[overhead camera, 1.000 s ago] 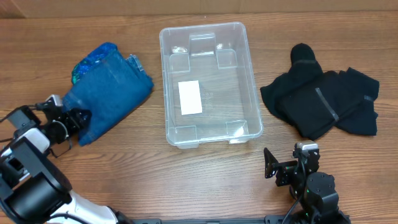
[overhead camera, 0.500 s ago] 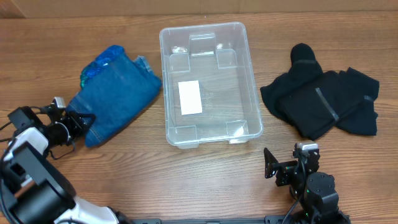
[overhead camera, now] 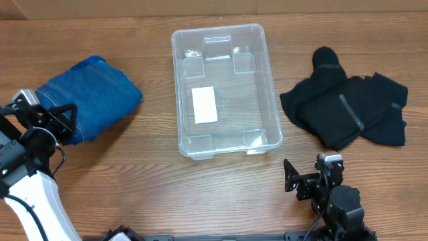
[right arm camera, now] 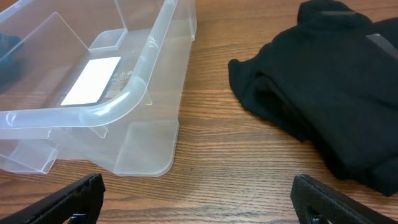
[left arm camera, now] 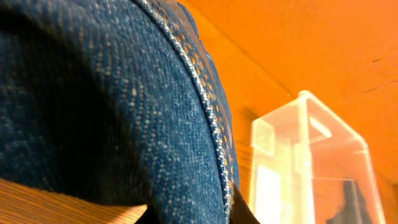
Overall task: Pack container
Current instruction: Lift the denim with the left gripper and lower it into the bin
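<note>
The clear container [overhead camera: 270, 87] stands empty at the table's middle, with a white label [overhead camera: 204, 104] on its base. It also shows in the right wrist view [right arm camera: 134, 93] and the left wrist view [left arm camera: 311, 149]. A blue denim garment [overhead camera: 87, 100] is held up in the air to its left. My left gripper [overhead camera: 65, 120] is shut on the denim's near edge [left arm camera: 186, 186]. A black garment [overhead camera: 348, 110] lies right of the container and shows in the right wrist view [right arm camera: 336, 81]. My right gripper [overhead camera: 309, 175] is open and empty near the front edge, with bare wood between its fingers [right arm camera: 74, 196].
The wooden table [overhead camera: 221, 194] carries everything but the denim garment. The left arm's white body [overhead camera: 33, 201] lies along the front left. The right arm's base [overhead camera: 338, 207] sits at the front right.
My left gripper has lifted the denim garment up off the table, and it now hangs in the air. The right arm, container and black garment have not moved.
</note>
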Controlling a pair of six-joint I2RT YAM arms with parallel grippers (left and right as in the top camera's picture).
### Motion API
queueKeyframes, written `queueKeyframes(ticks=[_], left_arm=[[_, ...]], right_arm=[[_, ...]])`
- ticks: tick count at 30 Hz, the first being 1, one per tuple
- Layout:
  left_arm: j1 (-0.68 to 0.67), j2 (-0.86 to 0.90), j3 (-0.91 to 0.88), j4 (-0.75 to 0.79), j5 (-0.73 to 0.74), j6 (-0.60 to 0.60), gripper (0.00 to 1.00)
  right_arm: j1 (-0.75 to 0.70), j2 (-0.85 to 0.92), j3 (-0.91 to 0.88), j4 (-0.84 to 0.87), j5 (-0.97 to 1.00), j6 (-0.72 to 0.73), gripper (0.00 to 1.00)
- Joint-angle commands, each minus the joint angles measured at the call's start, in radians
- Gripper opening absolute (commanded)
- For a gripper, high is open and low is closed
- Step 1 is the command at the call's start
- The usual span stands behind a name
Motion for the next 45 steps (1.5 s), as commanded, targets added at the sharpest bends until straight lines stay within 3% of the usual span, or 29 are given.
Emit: queueKeyframes(ticks=[1, 5, 10, 14, 18, 23, 29, 32, 34, 39, 43, 45], left_arm=[[0.002, -0.073, 0.02, 0.06, 0.226, -0.14, 0.04], [0.002, -0.084, 0.023, 0.263, 0.374, -0.341, 0.04], [0.001, -0.171, 0.057, 0.585, 0.375, -0.645, 0.04], [-0.052, -0.238, 0.067, 0.576, 0.299, -0.824, 0.04], [-0.264, -0.305, 0.067, 0.501, 0.014, -0.929, 0.04], [-0.688, -0.3, 0.067, 0.414, -0.483, -1.048, 0.04], [-1.183, -0.145, 0.067, 0.439, -1.082, -1.201, 0.04], [-1.344, -0.006, 0.067, 0.52, -1.302, -1.319, 0.04], [-1.389, 0.082, 0.067, 0.57, -1.386, -1.37, 0.04], [-1.399, 0.203, 0.067, 0.71, -1.398, -1.367, 0.04], [-1.4, 0.209, 0.067, 0.796, -1.469, -1.246, 0.04], [-1.399, 0.211, 0.067, 0.8, -1.466, -1.247, 0.04]], right_arm=[[-0.004, -0.012, -0.018, 0.003, 0.01, -0.007, 1.0], [-0.004, -0.012, -0.018, 0.004, 0.01, -0.007, 1.0], [-0.004, -0.012, -0.018, 0.003, 0.01, -0.007, 1.0], [-0.004, -0.012, -0.018, 0.003, 0.01, -0.007, 1.0], [-0.004, -0.012, -0.018, 0.003, 0.01, -0.007, 1.0], [-0.004, -0.012, -0.018, 0.003, 0.01, -0.007, 1.0], [-0.004, -0.012, -0.018, 0.003, 0.01, -0.007, 1.0], [-0.004, -0.012, -0.018, 0.003, 0.01, -0.007, 1.0], [-0.004, -0.012, -0.018, 0.003, 0.01, -0.007, 1.0], [-0.004, -0.012, -0.018, 0.003, 0.01, -0.007, 1.0], [-0.004, -0.012, -0.018, 0.003, 0.01, -0.007, 1.0], [-0.004, -0.012, -0.018, 0.004, 0.01, -0.007, 1.0]])
